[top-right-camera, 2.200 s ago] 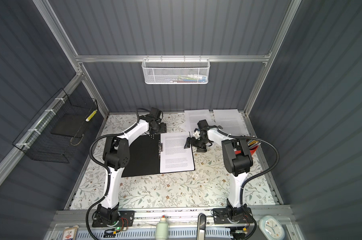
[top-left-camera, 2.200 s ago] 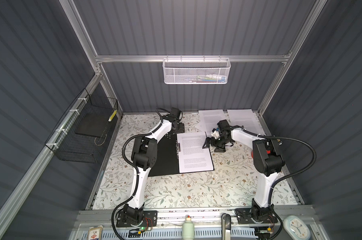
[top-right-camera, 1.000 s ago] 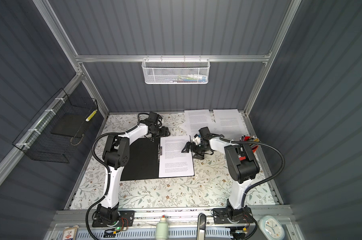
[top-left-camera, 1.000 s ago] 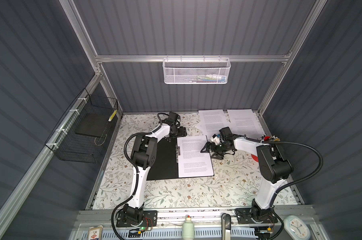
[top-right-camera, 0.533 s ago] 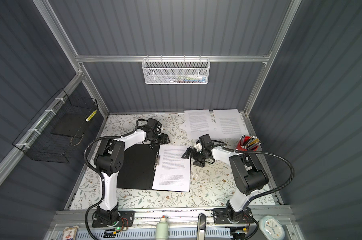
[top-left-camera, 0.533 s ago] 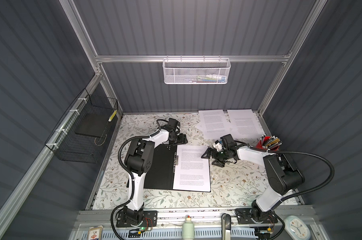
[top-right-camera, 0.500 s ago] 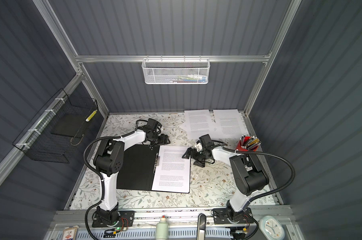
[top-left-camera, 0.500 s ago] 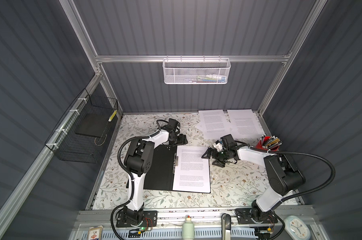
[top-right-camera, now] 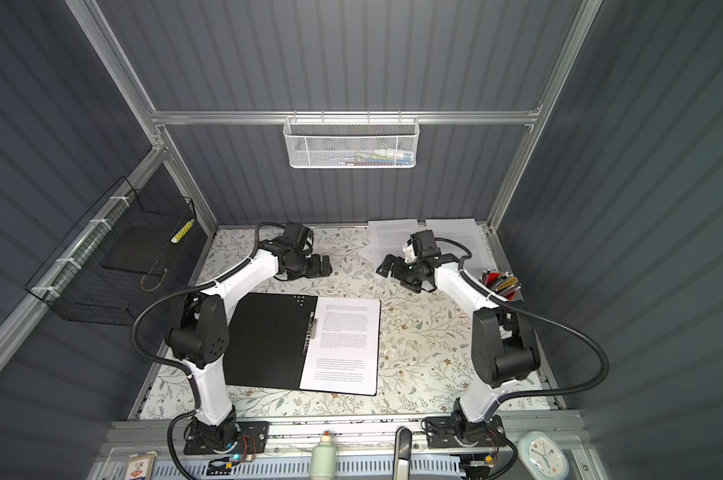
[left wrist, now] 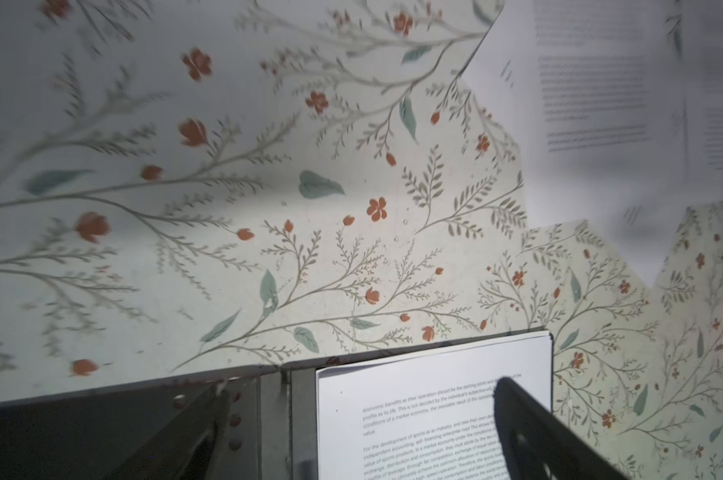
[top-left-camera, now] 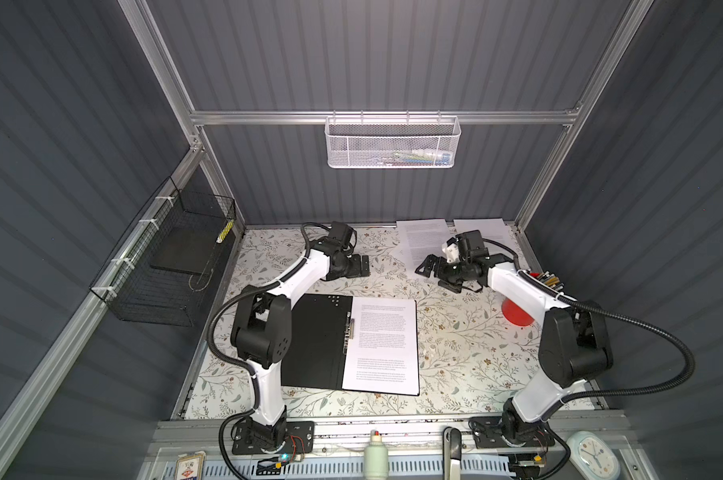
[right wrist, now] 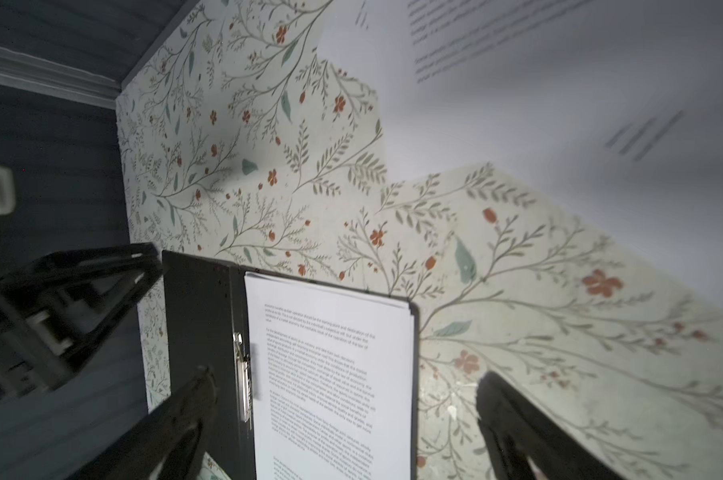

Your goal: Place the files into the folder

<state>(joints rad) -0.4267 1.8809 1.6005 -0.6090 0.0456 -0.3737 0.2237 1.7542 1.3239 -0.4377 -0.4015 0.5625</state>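
Looking down, we see a floral tabletop with a red pen cup at right and loose sheets at the back. The folder lies open at centre, black inside, with a metal clip along the spine and printed files on its right half. The left gripper and right gripper hover behind it, fingers spread and empty.

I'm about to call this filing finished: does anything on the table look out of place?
Yes: printed sheets lie at the far edge of the table, outside the open folder. The folder itself sits slightly skewed to the table's front edge.
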